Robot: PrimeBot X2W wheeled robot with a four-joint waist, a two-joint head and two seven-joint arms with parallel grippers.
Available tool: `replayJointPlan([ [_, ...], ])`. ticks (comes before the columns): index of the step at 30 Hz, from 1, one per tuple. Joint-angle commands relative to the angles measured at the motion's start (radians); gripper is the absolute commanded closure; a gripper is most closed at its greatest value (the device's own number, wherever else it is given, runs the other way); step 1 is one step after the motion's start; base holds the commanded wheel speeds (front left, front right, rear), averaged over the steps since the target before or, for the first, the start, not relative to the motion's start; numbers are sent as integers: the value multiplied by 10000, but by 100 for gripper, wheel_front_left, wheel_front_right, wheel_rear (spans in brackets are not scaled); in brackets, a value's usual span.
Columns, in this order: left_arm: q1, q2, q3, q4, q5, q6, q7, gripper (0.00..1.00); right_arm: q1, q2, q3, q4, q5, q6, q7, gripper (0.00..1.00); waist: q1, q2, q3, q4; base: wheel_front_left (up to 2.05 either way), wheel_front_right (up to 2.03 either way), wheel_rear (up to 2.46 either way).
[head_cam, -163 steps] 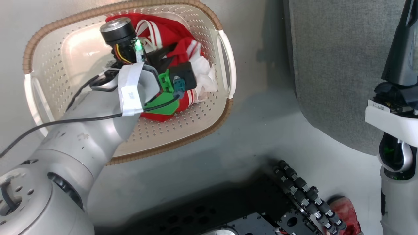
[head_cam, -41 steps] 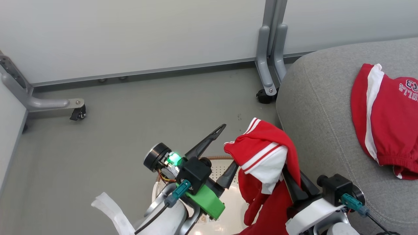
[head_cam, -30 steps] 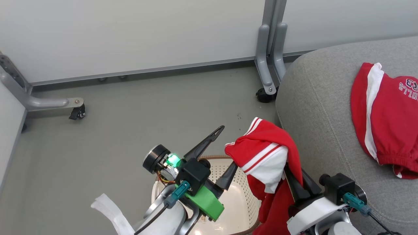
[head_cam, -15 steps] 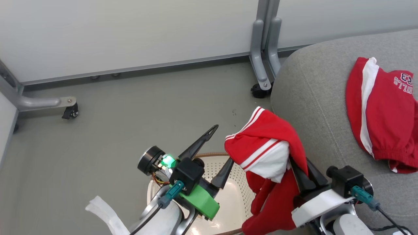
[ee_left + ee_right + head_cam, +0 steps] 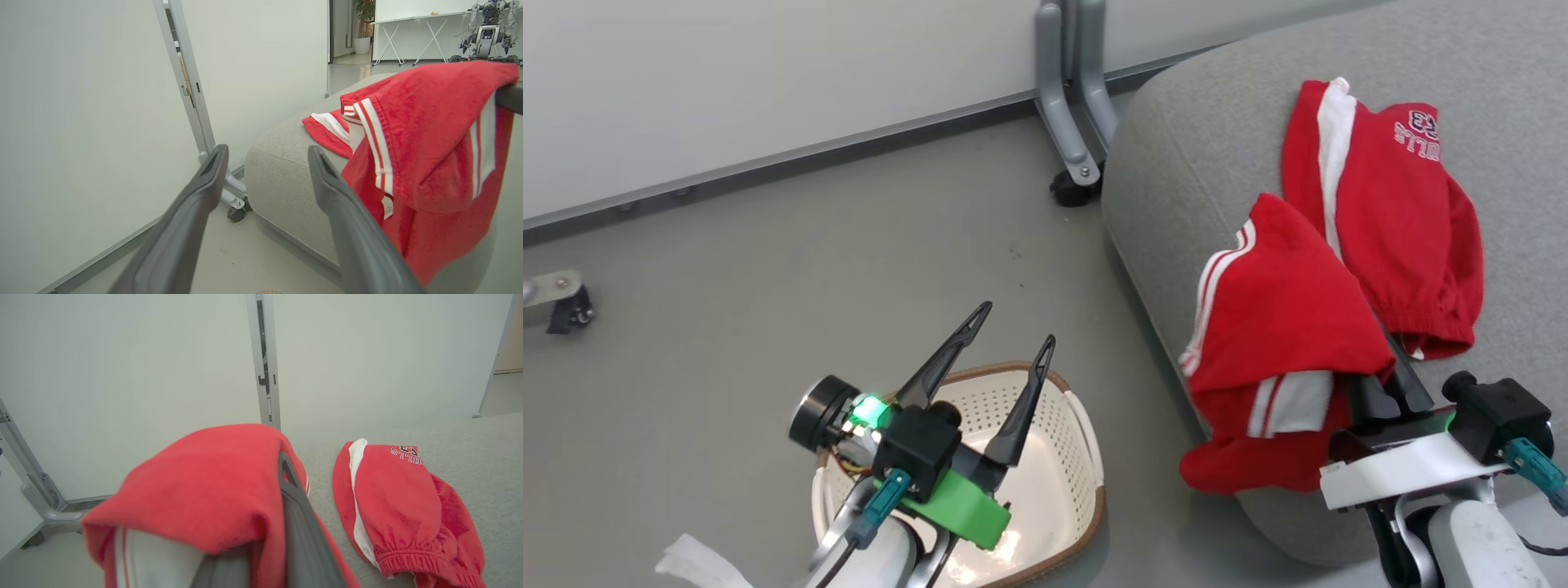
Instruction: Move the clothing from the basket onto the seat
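My right gripper (image 5: 1380, 384) is shut on a red garment with white stripes (image 5: 1282, 327), which drapes over its fingers above the near edge of the grey seat (image 5: 1168, 163); the cloth's lower part hangs past that edge. In the right wrist view this clothing (image 5: 204, 482) covers all but one dark finger (image 5: 300, 526). A second red garment with lettering and a wide white stripe (image 5: 1396, 204) lies flat on the seat. My left gripper (image 5: 1017, 324) stands open and holds nothing above the cream basket (image 5: 1086, 457), whose pale bottom shows beside the arm.
Grey partition legs on casters (image 5: 1074, 155) stand on the floor by the seat's far corner, and another caster (image 5: 564, 306) sits at the far left. White partition panels run along the back. Grey floor lies between basket and seat.
The head camera has swung right. My right gripper has carried the striped garment from above the basket's side to over the seat's edge. The left gripper stays open over the basket.
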Motion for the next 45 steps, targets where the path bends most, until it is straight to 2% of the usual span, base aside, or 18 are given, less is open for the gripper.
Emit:
replayJointPlan([
  [1, 218, 211, 135, -100, 126, 58, 7, 0, 146, 23, -147, -174, -63, -14, -33, 100, 0, 0, 618, -1063, 0, 0, 0],
  [11, 730, 548, 921, -542, 324, 169, 7, 0, 741, 309, -1149, -1039, -189, -14, -33, 100, 0, 0, 1084, -2350, 0, 0, 0],
  [20, 634, 582, 1122, -572, 550, -49, 7, 0, 612, 531, -1463, -1368, 183, -14, -33, 100, 0, 0, 1418, -2646, 0, 0, 0],
  [25, 282, 595, 1006, -565, 731, -203, 5, 0, -237, 454, -2194, -1819, 520, -14, -32, 100, 0, 0, 1998, -2355, 0, 0, 0],
  [29, 0, 618, 815, -457, 784, -351, 7, 0, -1513, 202, -3128, -1952, 781, -13, -32, 100, 0, 0, 2644, -1975, 0, 0, 0],
  [33, -364, 665, 611, -435, 902, -467, 6, 0, -3072, -572, -3862, -1496, 1051, -14, -32, 100, 0, 0, 3416, -1571, 0, 0, 0],
  [35, -616, 765, 482, -466, 1039, -526, 7, 0, -3918, -1206, -4161, -1036, 899, -14, -32, 100, 0, 0, 3845, -1338, 0, 0, 0],
  [40, -1181, 973, 314, -716, 1190, -608, 6, 0, -5928, -2245, -4610, 500, 596, -13, -32, 100, 0, 0, 4767, -771, 0, 0, 0],
  [45, -1593, 1127, 221, -892, 1404, -605, 4, 0, -7147, -2520, -4401, 2501, 363, -13, -32, 100, 0, 0, 5371, -256, 0, 0, 0],
])
